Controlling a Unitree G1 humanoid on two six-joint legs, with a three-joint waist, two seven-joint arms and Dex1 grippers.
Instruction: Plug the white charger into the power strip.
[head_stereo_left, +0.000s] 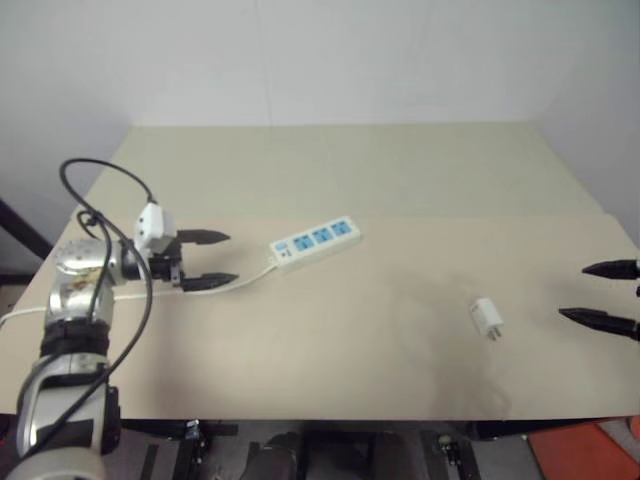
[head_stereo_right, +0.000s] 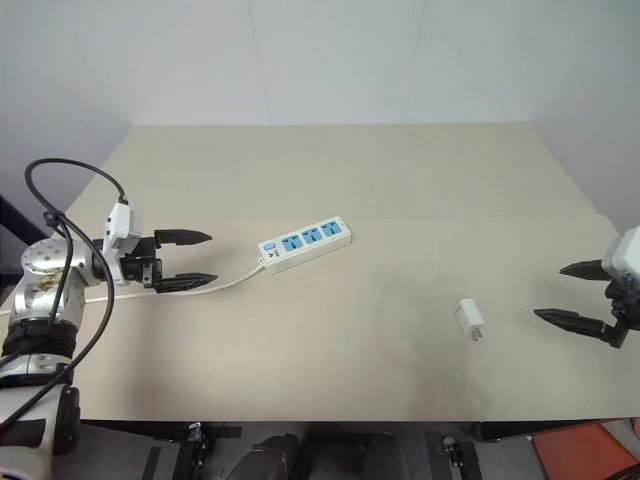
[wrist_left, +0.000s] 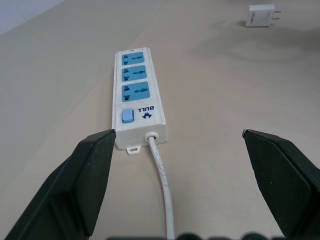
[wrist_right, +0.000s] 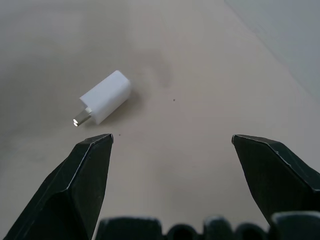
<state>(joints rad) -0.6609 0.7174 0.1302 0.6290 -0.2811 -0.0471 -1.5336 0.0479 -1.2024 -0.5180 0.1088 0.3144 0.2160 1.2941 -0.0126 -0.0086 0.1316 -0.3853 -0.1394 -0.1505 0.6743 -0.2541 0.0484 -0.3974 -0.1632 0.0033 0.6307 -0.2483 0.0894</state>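
Left tool (head_stereo_left: 216, 260) hangs released at the left of the counter (head_stereo_left: 400, 190), its two black fingers spread wide and pointing right toward the switch end of the power strip (head_stereo_left: 316, 241). Right tool (head_stereo_right: 580, 293) is likewise released at the right edge, fingers apart and empty, aimed left at the white charger (head_stereo_left: 487, 318).

Lying on its side near the right tool, the charger shows its metal prongs and is well apart from the strip. The strip lies flat, left of centre, slightly angled, with its thin white cable (wrist_left: 162, 180) running left under the left tool. Its three blue socket faces are free, and the word "BULL" is printed beside its blue switch (wrist_left: 127, 116).

The counter is a plain beige top against a pale wall (head_stereo_left: 350, 50).
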